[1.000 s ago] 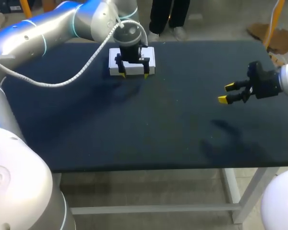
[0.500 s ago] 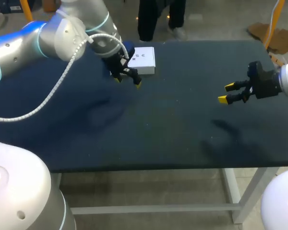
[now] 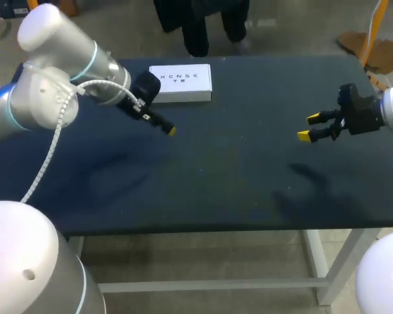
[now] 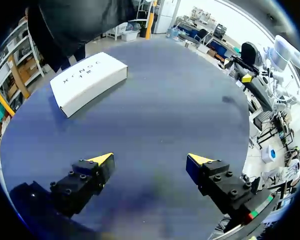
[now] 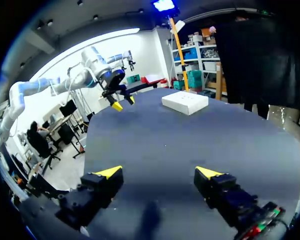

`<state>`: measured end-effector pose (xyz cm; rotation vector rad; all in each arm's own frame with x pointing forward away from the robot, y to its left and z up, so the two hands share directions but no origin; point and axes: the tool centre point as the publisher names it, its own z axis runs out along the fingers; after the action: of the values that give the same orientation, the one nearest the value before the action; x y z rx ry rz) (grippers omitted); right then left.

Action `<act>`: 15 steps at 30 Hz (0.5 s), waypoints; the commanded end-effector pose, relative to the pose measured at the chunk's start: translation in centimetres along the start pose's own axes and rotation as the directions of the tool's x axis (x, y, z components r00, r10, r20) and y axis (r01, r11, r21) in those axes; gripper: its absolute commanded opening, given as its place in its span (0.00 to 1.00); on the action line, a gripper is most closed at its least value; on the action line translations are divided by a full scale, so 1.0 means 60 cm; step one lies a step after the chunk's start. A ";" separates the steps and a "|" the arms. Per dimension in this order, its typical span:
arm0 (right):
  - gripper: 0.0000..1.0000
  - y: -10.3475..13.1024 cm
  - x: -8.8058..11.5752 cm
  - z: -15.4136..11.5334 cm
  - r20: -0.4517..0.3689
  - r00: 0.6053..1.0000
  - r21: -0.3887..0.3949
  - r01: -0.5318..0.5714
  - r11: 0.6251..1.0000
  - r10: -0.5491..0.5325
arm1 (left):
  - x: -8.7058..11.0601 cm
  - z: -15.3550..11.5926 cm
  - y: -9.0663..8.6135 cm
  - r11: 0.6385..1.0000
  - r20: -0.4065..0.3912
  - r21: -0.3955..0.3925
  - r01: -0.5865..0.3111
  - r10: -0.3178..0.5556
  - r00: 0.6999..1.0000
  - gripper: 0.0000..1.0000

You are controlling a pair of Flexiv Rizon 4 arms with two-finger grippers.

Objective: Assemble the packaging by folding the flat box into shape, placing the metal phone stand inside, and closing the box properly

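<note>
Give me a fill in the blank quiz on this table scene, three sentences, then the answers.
1. The box on the table is ___ in colour.
2. The left gripper has its fingers ___, with nothing between them.
3. Between the left gripper and the right gripper, the box lies nearer the ___ one.
Missing words: white; open; left.

One white box [image 3: 181,82] sits at the far side of one dark table [image 3: 236,176]. There are two grippers, the left gripper [image 4: 150,160] and the right gripper [image 3: 308,127], with two yellow fingertips [image 5: 110,172] each, four altogether
</note>
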<state>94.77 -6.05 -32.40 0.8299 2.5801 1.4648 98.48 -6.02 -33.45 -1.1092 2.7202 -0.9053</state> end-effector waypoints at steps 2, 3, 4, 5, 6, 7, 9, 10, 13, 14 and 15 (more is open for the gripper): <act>1.00 -0.001 -0.001 -0.002 -0.005 1.000 -0.005 0.001 1.000 -0.001 | 0.011 -0.022 0.022 0.966 0.021 0.258 -0.016 0.011 1.000 1.00; 1.00 -0.001 -0.001 -0.002 -0.005 1.000 -0.005 0.001 1.000 -0.001 | 0.011 -0.025 0.023 0.963 0.005 0.268 -0.019 0.018 1.000 1.00; 1.00 -0.001 -0.001 -0.002 -0.005 1.000 -0.005 0.001 1.000 -0.001 | 0.010 -0.029 0.023 0.962 -0.001 0.272 -0.012 0.013 1.000 1.00; 1.00 -0.001 -0.001 -0.002 -0.005 1.000 -0.005 0.001 1.000 -0.001 | 0.008 -0.032 0.023 0.959 -0.012 0.284 -0.007 0.011 1.000 1.00; 1.00 -0.001 -0.001 -0.002 -0.005 1.000 -0.005 0.001 1.000 -0.001 | 0.008 -0.035 0.024 0.957 -0.014 0.289 -0.013 0.017 1.000 1.00; 1.00 -0.001 -0.001 -0.002 -0.005 1.000 -0.005 0.001 1.000 -0.001 | 0.008 -0.036 0.024 0.957 -0.008 0.290 -0.017 0.020 1.000 1.00; 1.00 -0.001 -0.001 -0.002 -0.005 1.000 -0.005 0.001 1.000 -0.001 | 0.009 -0.041 0.026 0.952 -0.012 0.305 -0.034 0.039 0.999 1.00; 1.00 -0.001 -0.001 -0.002 -0.005 1.000 -0.005 0.001 1.000 -0.001 | 0.009 -0.044 0.027 0.949 -0.002 0.311 -0.047 0.051 0.999 1.00; 1.00 -0.001 -0.001 -0.002 -0.005 1.000 -0.005 0.001 1.000 -0.001 | 0.009 -0.051 0.029 0.940 0.020 0.333 -0.077 0.075 0.997 1.00; 1.00 -0.001 -0.001 -0.002 -0.005 1.000 -0.005 0.001 1.000 -0.001 | 0.010 -0.053 0.030 0.938 0.029 0.336 -0.083 0.078 0.997 1.00; 1.00 -0.001 -0.001 -0.002 -0.005 1.000 -0.005 0.001 1.000 -0.001 | 0.010 -0.055 0.029 0.935 0.030 0.342 -0.092 0.087 0.996 1.00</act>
<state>94.76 -6.05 -32.40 0.8298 2.5803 1.4647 96.93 -3.97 -31.65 -0.9321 2.5174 -1.2054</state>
